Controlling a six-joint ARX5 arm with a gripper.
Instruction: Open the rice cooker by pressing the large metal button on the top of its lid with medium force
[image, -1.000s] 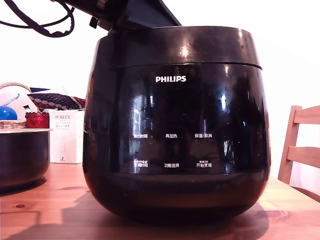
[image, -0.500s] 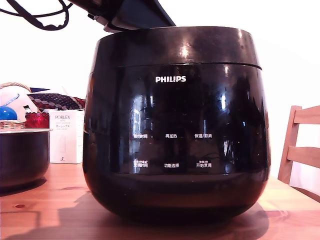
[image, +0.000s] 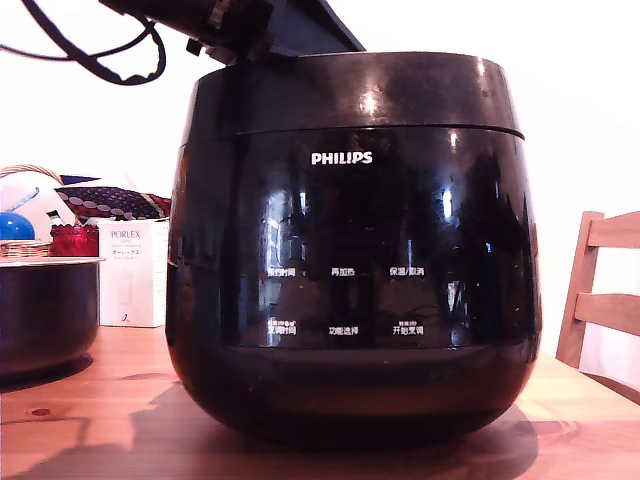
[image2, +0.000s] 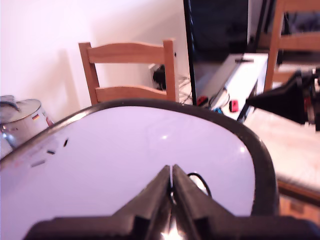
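In the exterior view my arm has dipped again toward the lid (image: 350, 92) after lifting half a second ago, so I judge the press is under way; the lid looks still shut. My pincer (image2: 171, 176), fingers pressed together, rests directly on the glossy, rounded black rice cooker (image: 350, 260); the button is hidden.

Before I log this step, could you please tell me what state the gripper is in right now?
Gripper: shut, fingers together with nothing between them, low over the glossy lid of the rice cooker.
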